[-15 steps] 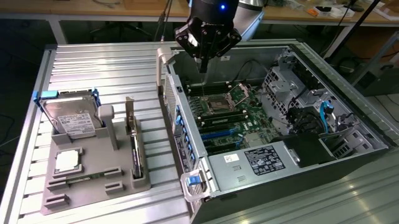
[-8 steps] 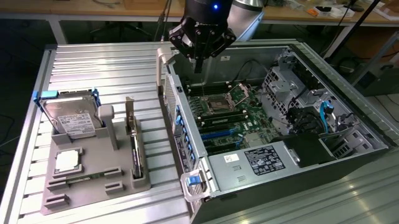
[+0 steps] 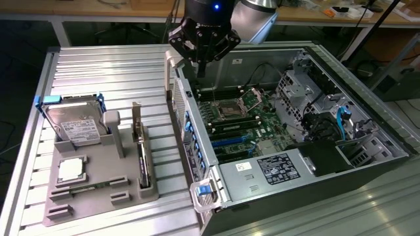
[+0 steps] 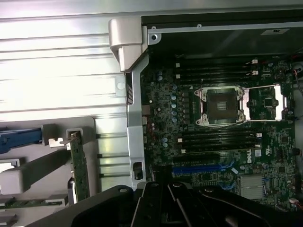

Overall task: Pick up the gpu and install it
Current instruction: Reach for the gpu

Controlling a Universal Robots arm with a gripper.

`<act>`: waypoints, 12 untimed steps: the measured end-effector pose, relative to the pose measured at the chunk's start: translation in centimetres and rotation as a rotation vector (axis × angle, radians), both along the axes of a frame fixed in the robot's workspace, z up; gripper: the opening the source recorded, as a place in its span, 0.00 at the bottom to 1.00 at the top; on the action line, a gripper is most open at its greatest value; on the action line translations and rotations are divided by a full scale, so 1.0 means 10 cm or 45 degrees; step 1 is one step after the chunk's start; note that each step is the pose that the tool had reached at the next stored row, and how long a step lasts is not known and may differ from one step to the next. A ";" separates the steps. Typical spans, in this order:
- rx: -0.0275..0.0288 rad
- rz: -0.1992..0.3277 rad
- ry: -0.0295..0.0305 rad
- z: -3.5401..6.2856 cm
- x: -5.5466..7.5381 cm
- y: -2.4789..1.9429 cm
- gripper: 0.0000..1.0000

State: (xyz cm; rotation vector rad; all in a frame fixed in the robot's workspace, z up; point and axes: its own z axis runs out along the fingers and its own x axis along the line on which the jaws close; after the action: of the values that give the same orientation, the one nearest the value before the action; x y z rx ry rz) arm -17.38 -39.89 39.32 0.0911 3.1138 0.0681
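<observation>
The gpu stands on edge in a slot of the grey holder on the exterior view's left, a thin dark card with a tan upper end. In the wrist view the gpu shows a green face and a silvery end piece. My gripper hangs above the left side of the open computer case, well apart from the gpu, fingers shut with nothing between them. Its dark body looks down on the motherboard.
A silver hard drive with a white label stands upright in the holder, with a square chip and a narrow green memory stick below it. Blue slots and a CPU socket lie on the motherboard. Ribbed metal table.
</observation>
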 end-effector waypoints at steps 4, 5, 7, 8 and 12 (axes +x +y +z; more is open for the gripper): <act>0.0001 0.003 0.0000 0.000 -0.06 0.000 0.11; 0.0001 0.004 -0.0001 -0.001 -0.07 0.000 0.11; 0.0000 0.005 0.0000 0.000 -0.09 0.000 0.11; 0.0000 0.005 0.0000 0.000 -0.10 0.000 0.11; 0.0001 0.007 -0.0001 -0.001 -0.18 0.000 0.11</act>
State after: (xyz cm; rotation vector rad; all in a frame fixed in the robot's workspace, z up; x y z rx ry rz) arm -19.14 -39.89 39.31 0.0824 3.1141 0.0684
